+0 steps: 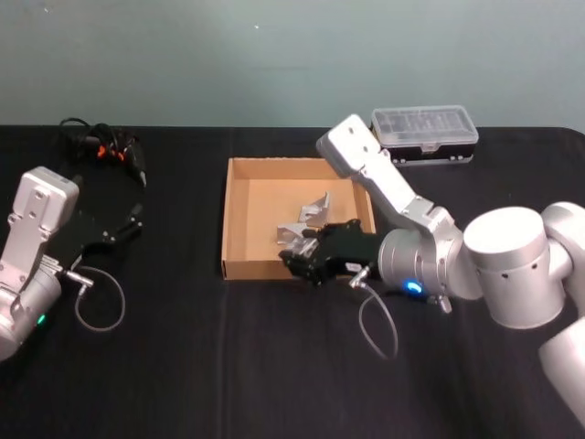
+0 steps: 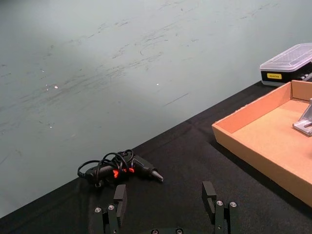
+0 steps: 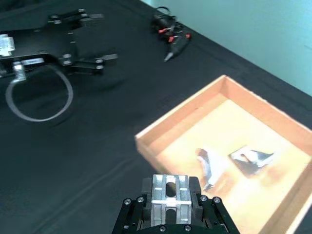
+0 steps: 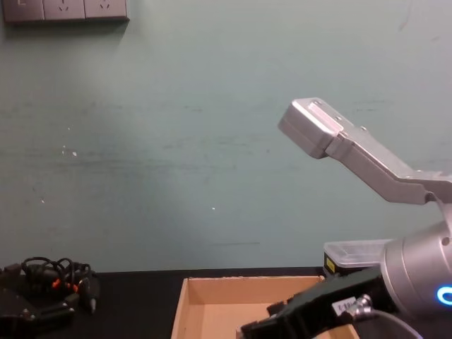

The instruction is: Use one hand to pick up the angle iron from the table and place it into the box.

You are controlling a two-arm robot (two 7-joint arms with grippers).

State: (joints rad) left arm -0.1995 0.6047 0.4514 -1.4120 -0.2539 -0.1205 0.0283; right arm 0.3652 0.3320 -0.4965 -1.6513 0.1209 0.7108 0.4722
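Gripping angle iron (image 3: 165,197) — right gripper (image 3: 168,207)

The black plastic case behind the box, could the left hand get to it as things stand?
Probably not easily. The left hand sits far to the left, open, while the case lies at the table's far right; the box and the right arm stand between them.

Right tool (image 4: 258,328) came in from lower right, black, reaching over the box's (image 4: 212,289) near right part, fingertips cut off at the bottom edge. Silver arm (image 4: 353,152) angled up behind it. Clear-lidded case (image 4: 349,256) sat behind the box. Cable bundle (image 4: 53,279) lay far left on the bench (image 4: 134,296).
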